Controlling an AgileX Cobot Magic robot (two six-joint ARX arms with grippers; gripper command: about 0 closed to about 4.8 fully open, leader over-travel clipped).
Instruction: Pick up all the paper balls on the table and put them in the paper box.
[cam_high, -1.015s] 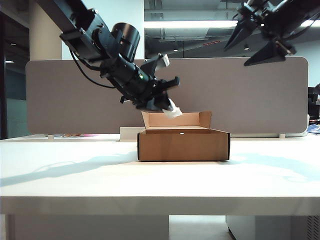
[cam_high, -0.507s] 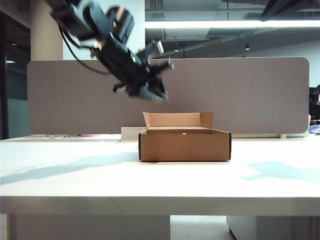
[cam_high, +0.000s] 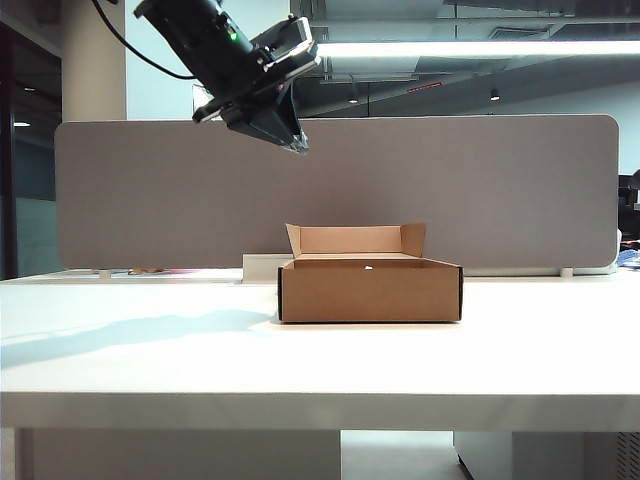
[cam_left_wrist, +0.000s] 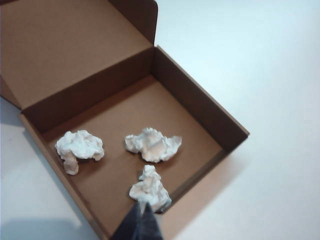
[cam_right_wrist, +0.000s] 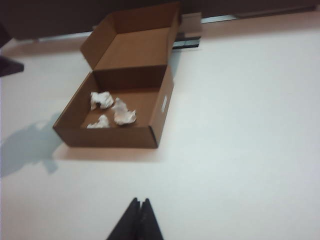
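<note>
Left pincer (cam_high: 290, 140), pressed together and holding nothing, hangs high above the left side of the paper box (cam_high: 370, 288). Right pincer (cam_right_wrist: 138, 212), likewise shut and bare, is above the near surface (cam_right_wrist: 240, 125), outside the exterior view. Three paper balls (cam_left_wrist: 152, 145) lie inside the box. No wad shows on the surface, so the task looks finished.

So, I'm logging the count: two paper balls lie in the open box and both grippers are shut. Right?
Not quite: the left wrist view shows three paper balls in the paper box, not two. The left gripper and right gripper are indeed shut.
</note>
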